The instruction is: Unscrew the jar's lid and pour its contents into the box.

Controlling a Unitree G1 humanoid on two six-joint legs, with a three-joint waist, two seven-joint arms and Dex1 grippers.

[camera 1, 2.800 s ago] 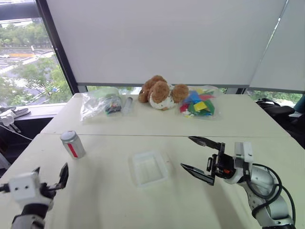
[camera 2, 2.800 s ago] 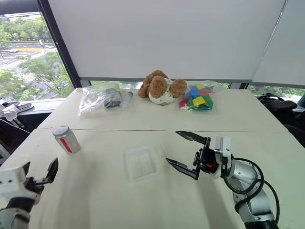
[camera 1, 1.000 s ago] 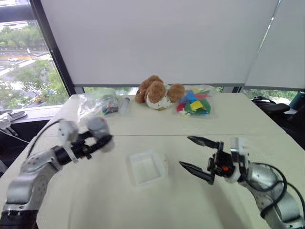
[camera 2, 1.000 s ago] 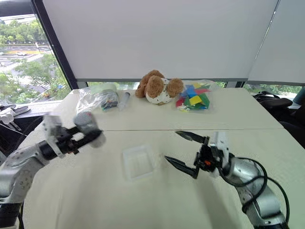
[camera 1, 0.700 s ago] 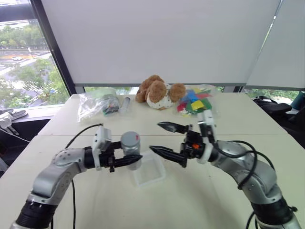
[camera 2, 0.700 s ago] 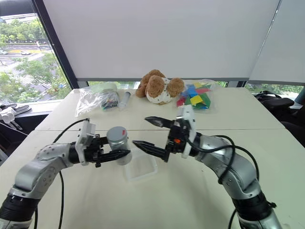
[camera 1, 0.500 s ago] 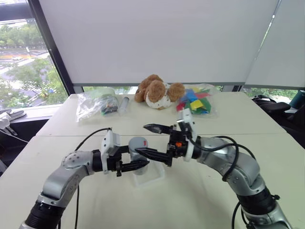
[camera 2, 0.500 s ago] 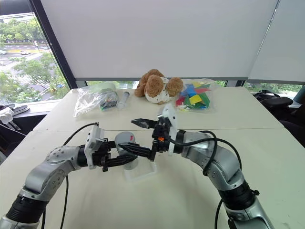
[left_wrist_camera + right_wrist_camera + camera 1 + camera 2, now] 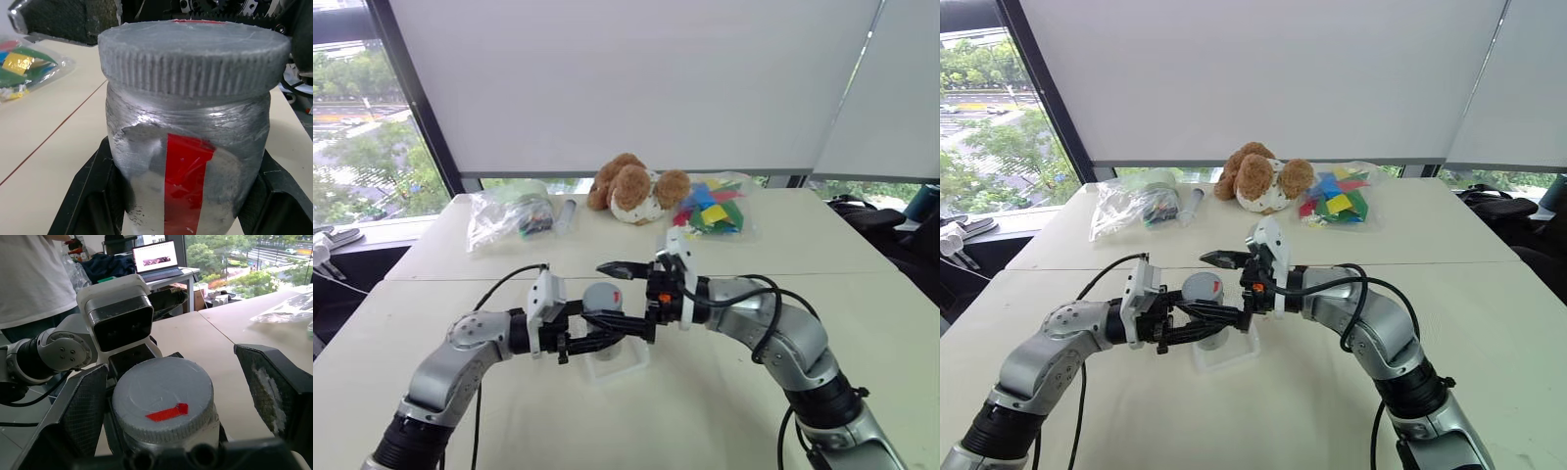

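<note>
A pale worktop (image 9: 783, 255) under drawn blinds, with bags and a plush toy lined up along the far side, and the action is right in the middle. The left gripper (image 9: 1197, 327) is clamped on the jar (image 9: 188, 161), fingers hugging its lower body so the ribbed lid (image 9: 163, 399) stands free above them: a sensible hold, since it leaves the cap clear for the other arm. And here is the right gripper (image 9: 1214, 286), its two fingers spread wide, one to each side of that lid, not yet touching it as far as the wrist view shows. The jar hangs upright just above the box (image 9: 1234, 352), which looks deliberate: once the cap is off, a tip should send the load straight in.

Now the trouble spots. The contents sit hidden behind the jar's opaque grey wrap. Part of the box is covered by both arms, but the rest of it looks empty.
</note>
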